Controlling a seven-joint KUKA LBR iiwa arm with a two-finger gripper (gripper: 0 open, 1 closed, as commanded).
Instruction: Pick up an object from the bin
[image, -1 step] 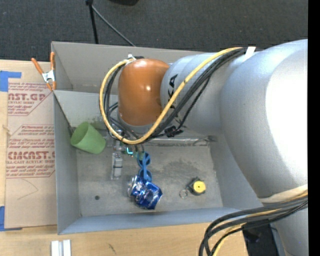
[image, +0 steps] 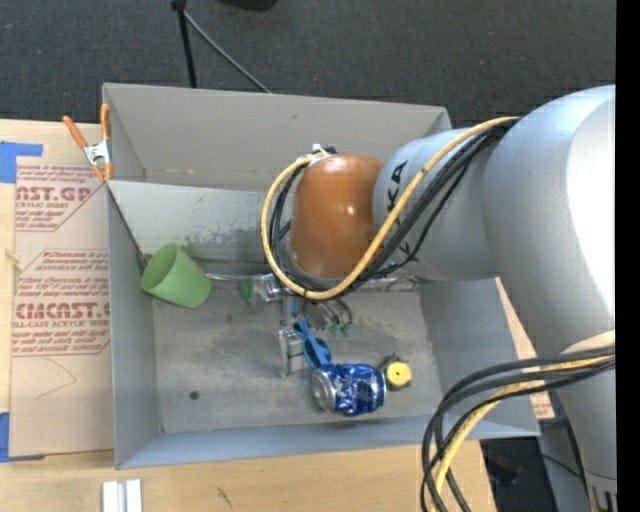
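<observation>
We start with the can (image: 350, 389): blue, crushed, lying on its side on the floor of the bin (image: 205, 395), close to the near wall and right of the middle. Its silver end faces left, toward the gripper. Just to its right and a little farther up lies a small round yellow piece (image: 398, 375), near the can; we cannot tell whether the two touch.

The gripper (image: 291, 352) is down low in the bin, just left of the can and slightly farther from the near wall. Its metal tip is near the floor beside the can's silver end, not round the can. We cannot tell whether the gripper is spread or pressed together, and we see nothing clearly pinched in it. A thin blue strip (image: 314, 346) slants from the gripper toward the can; we cannot tell whether it belongs to the gripper or is a loose thing.

Above the gripper sits the orange cover (image: 335, 215), rounded and glossy, with yellow and black cables (image: 272, 222) looping around its left side. The grey arm (image: 520, 190) comes in from the right and hides the bin's back right part, but leaves most of its back wall in view.

Well apart from the gripper, to the left, a green cup (image: 177, 277) lies tipped on its side against the bin's left slope, its mouth toward the upper left. Between the cup and the gripper lies a small green bit (image: 244, 291), too small for us to name. The floor in the left front of the bin is bare grey metal, with a dark speck on it.
</observation>
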